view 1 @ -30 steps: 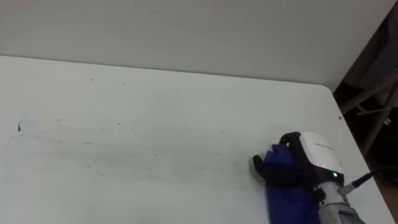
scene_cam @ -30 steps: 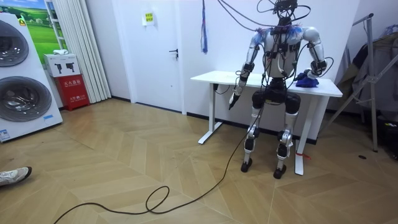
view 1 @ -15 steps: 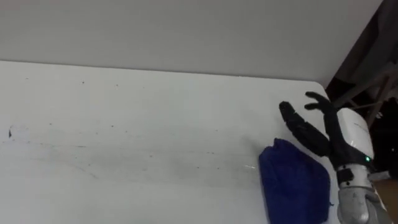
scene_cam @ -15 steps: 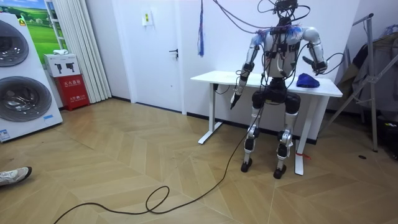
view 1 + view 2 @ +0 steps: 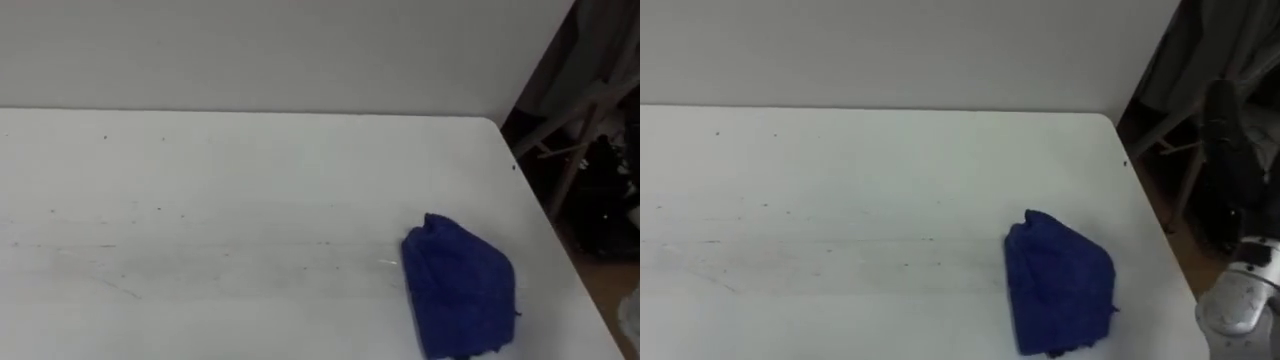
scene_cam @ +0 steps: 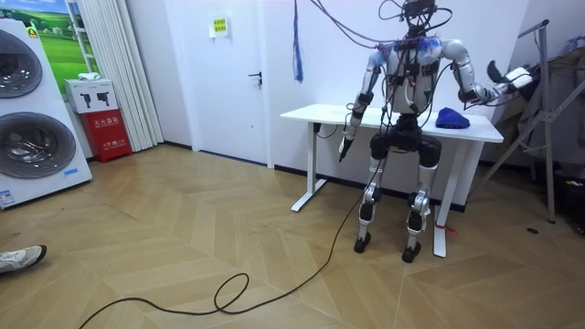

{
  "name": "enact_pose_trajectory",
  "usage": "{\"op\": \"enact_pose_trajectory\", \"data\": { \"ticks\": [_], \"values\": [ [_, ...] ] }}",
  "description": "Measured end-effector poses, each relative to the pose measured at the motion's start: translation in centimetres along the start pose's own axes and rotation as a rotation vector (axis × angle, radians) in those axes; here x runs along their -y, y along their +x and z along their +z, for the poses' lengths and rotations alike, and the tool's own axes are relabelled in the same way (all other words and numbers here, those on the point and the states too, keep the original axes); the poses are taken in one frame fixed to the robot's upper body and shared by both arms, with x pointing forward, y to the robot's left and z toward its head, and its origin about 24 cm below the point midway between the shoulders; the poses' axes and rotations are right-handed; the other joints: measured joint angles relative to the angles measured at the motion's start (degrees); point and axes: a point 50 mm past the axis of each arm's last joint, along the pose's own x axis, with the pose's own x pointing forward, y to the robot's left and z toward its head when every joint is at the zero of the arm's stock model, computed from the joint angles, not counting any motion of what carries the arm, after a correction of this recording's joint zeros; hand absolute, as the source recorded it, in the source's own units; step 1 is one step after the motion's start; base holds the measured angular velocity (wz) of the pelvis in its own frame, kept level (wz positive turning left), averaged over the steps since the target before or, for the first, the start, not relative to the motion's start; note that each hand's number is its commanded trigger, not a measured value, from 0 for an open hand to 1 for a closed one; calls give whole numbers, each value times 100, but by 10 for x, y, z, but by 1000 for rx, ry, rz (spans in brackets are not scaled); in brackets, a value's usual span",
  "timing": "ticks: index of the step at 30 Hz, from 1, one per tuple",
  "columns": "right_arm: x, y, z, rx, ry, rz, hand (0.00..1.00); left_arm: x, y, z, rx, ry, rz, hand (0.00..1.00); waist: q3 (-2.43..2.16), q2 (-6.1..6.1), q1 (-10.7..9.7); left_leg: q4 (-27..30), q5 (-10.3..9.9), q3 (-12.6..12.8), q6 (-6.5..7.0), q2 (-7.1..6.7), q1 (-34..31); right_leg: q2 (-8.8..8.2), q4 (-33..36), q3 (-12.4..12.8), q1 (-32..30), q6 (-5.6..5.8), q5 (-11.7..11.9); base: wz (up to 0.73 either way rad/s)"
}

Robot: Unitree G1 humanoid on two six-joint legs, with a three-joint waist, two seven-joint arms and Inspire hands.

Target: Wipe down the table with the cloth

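Your right hand [image 6: 508,77] hangs out past the surface's [image 5: 250,190] right edge, fingers spread and holding nothing. The blue cloth [image 5: 458,288] lies bunched on the surface, inboard of that hand. Your left hand [image 6: 344,146] hangs at your side; I cannot tell its fingers.

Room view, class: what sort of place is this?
Probably a home-style laundry or utility room used for testing: stacked washers, wood floor, a door and a white table with a blue cloth.
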Motion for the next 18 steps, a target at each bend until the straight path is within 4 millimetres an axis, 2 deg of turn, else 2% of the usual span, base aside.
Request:
{"op": "enact_pose_trajectory", "data": {
  "ticks": [3, 4, 6, 7, 9, 10, 12, 13, 15, 16, 18],
  "values": [
    [11, -1, -32, -151, -29, -44, 0, -7, -2, -5, -12, -8, 21, 0, -38, -55, -128, 26, -6, 0, 7, 1, 4, -5, -1, 0, 21, 2, -2, 0],
    [13, -3, -39, -186, -32, -55, 0, -8, -2, -6, -18, -9, 24, 0, -41, -59, -150, 28, -12, 1, 11, 0, 6, -5, 0, 1, 21, 2, -2, 0],
    [23, -15, -74, -371, -58, -85, 0, -12, -3, -9, -33, -30, 41, 0, -41, -99, -187, 39, -21, 1, 14, 0, 5, -8, 17, 3, 15, 6, -8, 0],
    [26, -19, -81, -417, -68, -90, 0, -13, -3, -9, -36, -36, 45, 0, -41, -113, -205, 41, -22, 2, 14, 0, 3, -10, 28, 4, 10, 7, -13, 4],
    [37, -40, -111, -568, -116, -97, 0, -18, -4, -12, -49, -48, 64, 0, -26, -117, -303, 52, -30, 7, 20, 0, -9, -19, 56, -6, -4, 8, -41, 0],
    [41, -46, -118, -606, -125, -100, 0, -20, -4, -12, -49, -55, 70, 0, -22, -119, -304, 52, -30, 13, 20, 0, -9, -19, 63, -1, -11, 7, -43, -5],
    [52, -72, -143, -773, -145, -111, 0, -23, -5, -15, -60, -65, 85, 0, -39, -96, -359, 57, -38, 30, 23, 0, 1, -21, 87, 17, -16, 5, -55, -4],
    [54, -79, -149, -819, -153, -107, 0, -23, -5, -15, -60, -70, 88, 0, -52, -112, -358, 57, -39, 30, 23, 0, 8, -22, 101, 23, -16, 6, -62, 0],
    [62, -107, -168, -979, -173, -86, 0, -25, -5, -15, -60, -80, 98, 0, -46, -62, -419, 80, -54, 30, 20, 0, 10, -23, 95, 29, -18, 0, -84, 0],
    [64, -114, -172, -1017, -178, -81, 0, -25, -5, -14, -59, -81, 101, 0, -50, -63, -425, 79, -59, 30, 17, 1, 16, -21, 94, 31, -18, -7, -88, 0],
    [74, -144, -186, -1161, -217, -32, 0, -25, -5, -14, -61, -53, 102, 0, -45, -54, -432, 79, -63, 31, 15, 1, 18, -20, 99, 36, -19, -9, -89, 0]
  ]
}}
